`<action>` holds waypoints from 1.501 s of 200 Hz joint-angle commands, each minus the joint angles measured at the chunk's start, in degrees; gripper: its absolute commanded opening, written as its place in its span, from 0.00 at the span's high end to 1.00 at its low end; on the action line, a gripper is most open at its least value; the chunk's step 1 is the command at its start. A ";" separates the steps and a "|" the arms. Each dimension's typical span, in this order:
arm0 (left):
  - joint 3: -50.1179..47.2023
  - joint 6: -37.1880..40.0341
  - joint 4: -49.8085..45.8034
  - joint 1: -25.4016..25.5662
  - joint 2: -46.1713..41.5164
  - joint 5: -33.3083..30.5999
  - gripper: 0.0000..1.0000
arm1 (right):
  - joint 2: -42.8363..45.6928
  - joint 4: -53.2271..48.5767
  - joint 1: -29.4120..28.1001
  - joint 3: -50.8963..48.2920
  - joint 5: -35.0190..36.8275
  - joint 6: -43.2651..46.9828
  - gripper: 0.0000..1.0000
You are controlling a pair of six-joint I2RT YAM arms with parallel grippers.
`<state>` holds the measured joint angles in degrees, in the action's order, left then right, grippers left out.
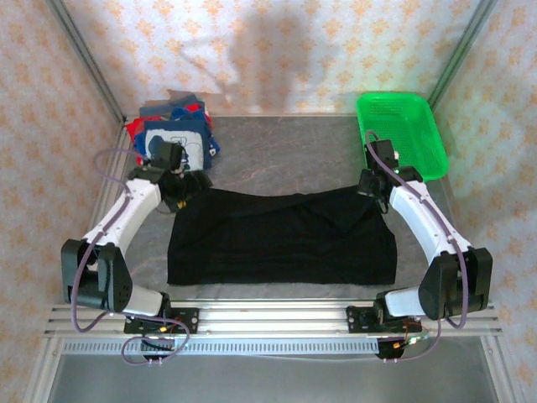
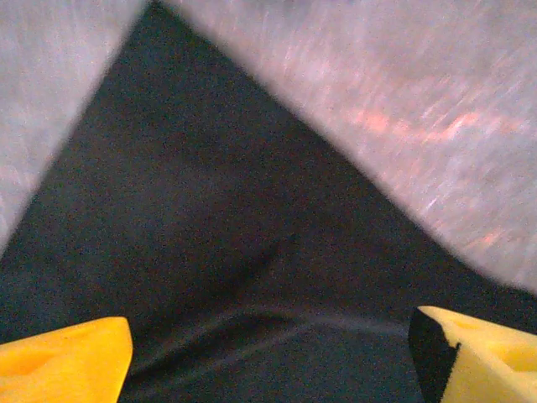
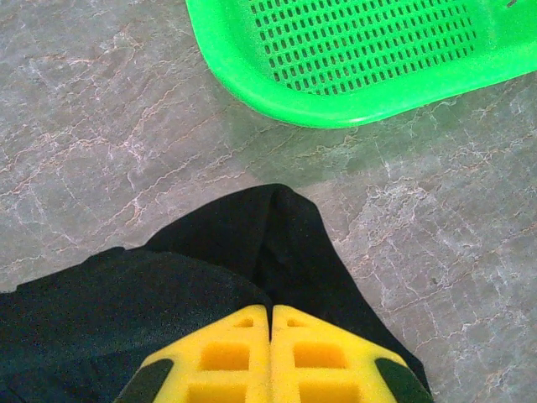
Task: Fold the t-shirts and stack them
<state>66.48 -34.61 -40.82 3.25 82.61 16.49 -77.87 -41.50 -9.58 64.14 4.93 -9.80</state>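
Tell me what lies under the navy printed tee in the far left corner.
Red cloth pokes out at its left edge, blue cloth at its right. The navy printed tee and the left arm cover the rest; how many lie beneath cannot be told.

The large plain black cloth t-shirt [image 1: 281, 239] looks soft and matt, with shallow creases. The grey veined stone-look counter [image 1: 285, 155] is smooth with a faint sheen. The bright green plastic mesh basket [image 1: 401, 133] is glossy and perforated. The right tool [image 3: 270, 312] has matt yellow moulded pads [image 3: 222, 357], as has the left tool [image 2: 270, 336]. The ribbed silvery metal rail [image 1: 268, 317] shines dully.
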 commanded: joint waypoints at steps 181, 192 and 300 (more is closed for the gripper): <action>16.29 17.21 1.79 -5.18 31.11 -7.54 0.33 | -0.53 -3.73 0.02 1.69 0.08 0.03 1.00; 16.49 17.14 2.37 -5.18 31.90 -7.58 0.35 | -0.49 -3.76 0.00 1.67 0.02 0.07 1.00; 19.45 17.55 3.12 -5.18 36.57 -7.51 0.52 | -1.67 -3.94 0.00 1.86 -0.25 0.21 1.00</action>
<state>85.06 -17.82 -37.95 -1.87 118.04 9.98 -78.91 -43.77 -9.58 64.27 4.45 -9.80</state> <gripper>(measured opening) 0.518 0.051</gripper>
